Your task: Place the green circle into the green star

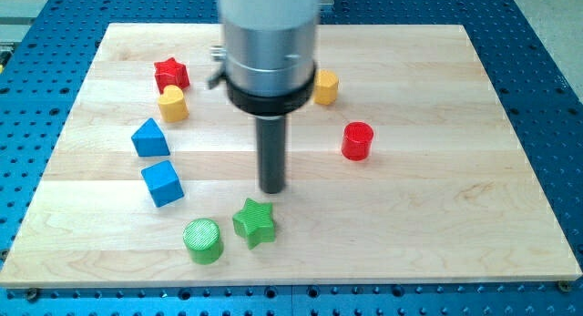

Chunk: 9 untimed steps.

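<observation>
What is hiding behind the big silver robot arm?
Behind the arm, a yellow block peeks out on the view's right, partly covered. Anything else behind it is hidden. My tip sits just beyond the green star.

text: none readable | labels: none | brands: none | numbers: none | signs: none

Green circle [202, 240] beside green star [254, 222]

Pale wooden board [437, 216], blue perforated table [547, 70] around it
</observation>
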Tool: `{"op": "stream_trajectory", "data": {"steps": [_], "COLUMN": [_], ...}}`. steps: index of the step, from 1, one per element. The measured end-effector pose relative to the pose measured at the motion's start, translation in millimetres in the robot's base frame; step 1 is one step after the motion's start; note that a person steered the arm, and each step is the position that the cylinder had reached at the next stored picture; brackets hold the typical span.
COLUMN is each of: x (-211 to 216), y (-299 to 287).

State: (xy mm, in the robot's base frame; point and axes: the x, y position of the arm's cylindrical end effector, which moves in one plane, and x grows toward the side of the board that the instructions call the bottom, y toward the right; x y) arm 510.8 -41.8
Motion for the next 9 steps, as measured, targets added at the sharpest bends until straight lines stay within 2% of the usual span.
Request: {"op": "stream_trajectory", "data": {"steps": [1,2,3,4,5,6,9], "x": [23.2,45.4,46.1,46.1,64.7,105.9,100.4], "y": [-34.3,-38.0,-49.6,-92.8,-112.2,-99.3,-31.4]}}
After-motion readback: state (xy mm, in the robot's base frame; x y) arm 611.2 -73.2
